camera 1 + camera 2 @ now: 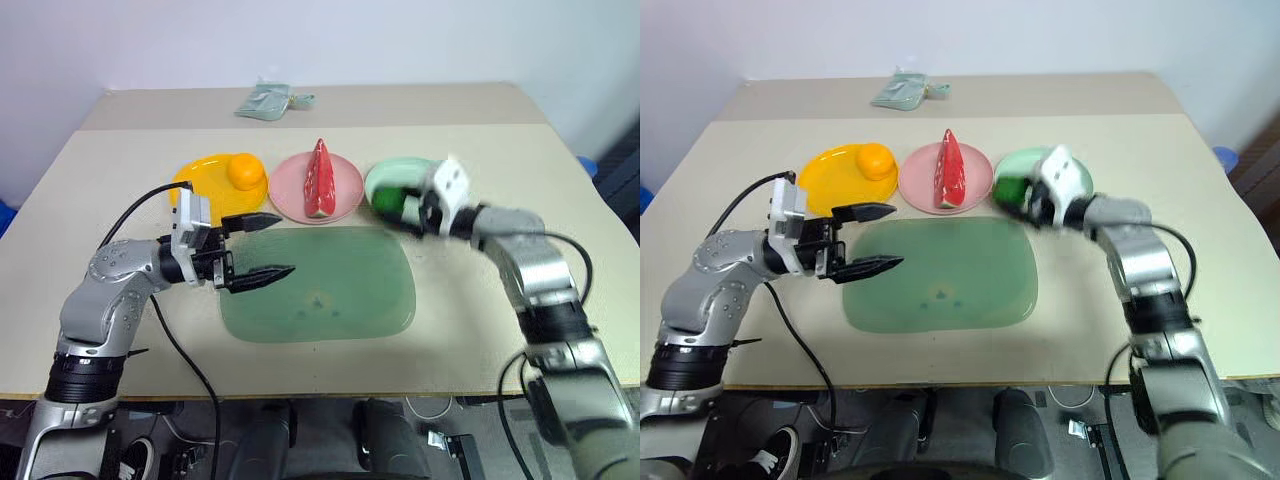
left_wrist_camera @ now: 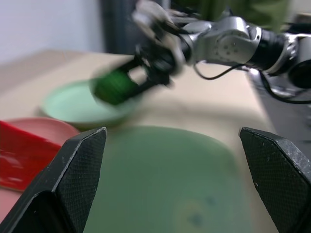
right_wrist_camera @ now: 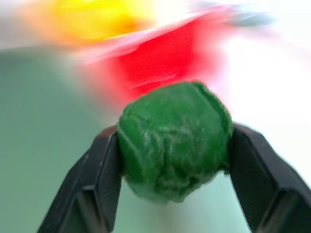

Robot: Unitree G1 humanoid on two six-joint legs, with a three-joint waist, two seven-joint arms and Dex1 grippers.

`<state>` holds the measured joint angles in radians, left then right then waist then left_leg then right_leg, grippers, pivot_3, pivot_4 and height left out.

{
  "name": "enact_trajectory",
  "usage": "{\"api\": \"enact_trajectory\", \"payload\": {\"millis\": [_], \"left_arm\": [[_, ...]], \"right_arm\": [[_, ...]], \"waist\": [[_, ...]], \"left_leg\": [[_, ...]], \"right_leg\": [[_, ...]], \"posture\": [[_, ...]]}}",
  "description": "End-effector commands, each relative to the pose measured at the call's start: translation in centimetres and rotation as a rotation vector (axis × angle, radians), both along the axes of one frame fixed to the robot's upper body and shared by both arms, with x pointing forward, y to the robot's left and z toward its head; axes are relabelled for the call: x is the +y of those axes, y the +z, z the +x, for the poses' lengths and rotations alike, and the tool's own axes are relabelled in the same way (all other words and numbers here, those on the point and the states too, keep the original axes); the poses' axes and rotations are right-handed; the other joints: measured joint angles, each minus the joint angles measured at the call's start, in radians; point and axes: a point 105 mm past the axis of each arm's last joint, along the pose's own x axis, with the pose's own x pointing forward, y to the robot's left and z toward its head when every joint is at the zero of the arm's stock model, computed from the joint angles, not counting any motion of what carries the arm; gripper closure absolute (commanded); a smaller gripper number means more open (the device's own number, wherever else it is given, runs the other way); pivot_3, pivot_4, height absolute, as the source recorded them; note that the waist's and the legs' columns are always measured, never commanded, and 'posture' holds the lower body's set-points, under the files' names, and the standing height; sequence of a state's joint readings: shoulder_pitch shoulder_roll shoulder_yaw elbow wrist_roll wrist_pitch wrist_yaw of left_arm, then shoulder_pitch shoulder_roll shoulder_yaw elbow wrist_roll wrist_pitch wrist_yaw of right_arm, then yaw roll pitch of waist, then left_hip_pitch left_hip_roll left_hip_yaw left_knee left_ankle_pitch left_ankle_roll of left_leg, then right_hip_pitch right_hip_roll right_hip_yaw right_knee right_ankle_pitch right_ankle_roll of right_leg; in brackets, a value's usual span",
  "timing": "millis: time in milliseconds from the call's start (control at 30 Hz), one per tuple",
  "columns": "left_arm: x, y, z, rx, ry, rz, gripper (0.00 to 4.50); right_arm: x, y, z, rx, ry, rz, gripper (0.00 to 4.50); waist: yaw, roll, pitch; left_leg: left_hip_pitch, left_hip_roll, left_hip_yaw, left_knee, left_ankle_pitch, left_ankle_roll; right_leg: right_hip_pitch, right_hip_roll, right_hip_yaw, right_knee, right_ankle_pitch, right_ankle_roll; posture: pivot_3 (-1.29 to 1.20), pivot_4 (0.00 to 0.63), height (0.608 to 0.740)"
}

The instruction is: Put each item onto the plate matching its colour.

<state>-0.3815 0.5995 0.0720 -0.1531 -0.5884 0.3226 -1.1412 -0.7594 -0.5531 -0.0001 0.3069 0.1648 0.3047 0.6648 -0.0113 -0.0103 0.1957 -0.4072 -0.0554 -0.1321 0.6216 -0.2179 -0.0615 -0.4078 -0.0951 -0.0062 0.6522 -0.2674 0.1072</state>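
The round orange fruit (image 1: 243,172) rests on the yellow plate (image 1: 198,176). The red wedge (image 1: 319,178) lies along the pink plate (image 1: 346,192). My right gripper (image 1: 400,208) is shut on the knobbly green vegetable (image 3: 174,138) and holds it just over the front-left rim of the mint green plate (image 1: 398,172). Both of its fingers (image 3: 92,184) press the vegetable's sides. My left gripper (image 1: 268,246) is open and holds nothing. It points right, above the left edge of the large tray.
A large pale green tray (image 1: 340,300) lies in front of the three plates and nothing is on it. A small pale green packet (image 1: 265,101) sits at the back of the table. Bare tabletop stretches right of the mint plate.
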Motion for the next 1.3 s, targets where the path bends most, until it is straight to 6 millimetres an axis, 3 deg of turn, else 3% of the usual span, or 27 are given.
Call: {"api": "enact_trajectory", "payload": {"millis": [33,100,233,433,600,767,933,1033,1100,1300], "left_arm": [[0.0,0.4,0.9,-0.028,0.066,0.004,0.0],[-0.1,0.1,1.4,-0.033,0.102,0.01,0.0],[-0.3,-0.2,2.4,-0.023,0.185,0.008,0.0],[-0.1,-0.2,2.2,-0.039,0.173,0.005,0.0],[-0.2,0.7,1.3,-0.016,0.079,-0.048,0.0],[0.5,1.2,1.7,-0.082,0.081,-0.04,0.0],[1.5,1.6,2.1,-0.103,0.07,-0.039,0.0],[2.5,1.6,2.0,-0.082,0.06,-0.017,0.0],[3.0,1.4,1.8,-0.056,0.055,-0.002,0.0],[2.4,1.5,1.6,-0.022,0.02,-0.013,0.0]], "right_arm": [[-2.0,0.0,1.1,-0.041,-0.128,0.007,2.03],[-1.8,-0.3,1.3,-0.033,-0.119,0.027,2.03],[-1.2,-1.6,1.6,0.013,-0.099,0.028,0.04],[-1.0,-0.4,1.5,-0.033,-0.093,0.047,0.02],[-0.4,3.3,0.3,-0.123,0.0,0.236,0.02],[0.5,4.8,-3.3,-0.174,0.207,0.294,0.02],[2.2,3.7,-7.8,-0.13,0.421,0.238,0.02],[3.7,0.6,-12.8,0.026,0.643,0.123,0.02],[4.0,-1.5,-14.9,0.106,0.699,0.048,0.02],[4.2,-1.4,-13.2,0.057,0.625,0.06,0.02]], "waist": [[0.003,-0.001,-0.001],[-0.003,-0.001,-0.001],[-0.011,-0.001,0.0],[-0.01,-0.001,0.0],[-0.009,0.0,0.0],[-0.004,0.0,0.0],[-0.004,0.0,0.0],[-0.005,0.0,0.0],[-0.005,0.0,0.0],[-0.007,0.0,0.0]], "left_leg": [[0.0,0.0,0.0,0.0,0.0,0.0],[0.0,0.0,0.0,-0.001,0.0,0.001],[0.0,0.0,0.003,-0.001,-0.001,0.002],[0.0,0.0,0.003,0.0,-0.001,0.002],[0.0,0.0,0.003,0.0,-0.001,0.002],[0.0,0.0,0.003,0.0,-0.001,0.002],[0.0,0.0,0.003,0.001,-0.001,0.002],[0.0,0.0,0.002,0.0,-0.002,0.003],[0.0,0.001,0.002,0.0,-0.002,0.003],[0.001,0.001,0.005,0.003,-0.002,0.004]], "right_leg": [[0.0,0.0,0.0,0.0,0.0,0.0],[0.0,0.0,0.0,-0.001,0.0,0.0],[-0.001,-0.001,0.002,-0.001,0.001,0.001],[-0.001,0.0,0.002,0.001,0.001,0.001],[-0.001,0.0,0.002,0.001,0.001,0.001],[-0.001,0.0,0.002,0.0,0.001,0.001],[0.0,0.0,0.002,0.0,0.001,0.001],[0.0,0.0,0.002,0.0,0.001,0.001],[0.0,0.001,0.002,0.0,0.0,0.001],[0.001,0.001,0.003,-0.001,0.001,0.001]], "posture": [[0.0,0.15,0.74],[0.0,0.15,0.74],[0.0,0.15,0.74],[0.0,0.15,0.74],[0.0,0.15,0.74],[0.0,0.15,0.74],[0.0,0.15,0.74],[0.0,0.15,0.74],[0.0,0.15,0.74],[0.0,0.15,0.74]]}}
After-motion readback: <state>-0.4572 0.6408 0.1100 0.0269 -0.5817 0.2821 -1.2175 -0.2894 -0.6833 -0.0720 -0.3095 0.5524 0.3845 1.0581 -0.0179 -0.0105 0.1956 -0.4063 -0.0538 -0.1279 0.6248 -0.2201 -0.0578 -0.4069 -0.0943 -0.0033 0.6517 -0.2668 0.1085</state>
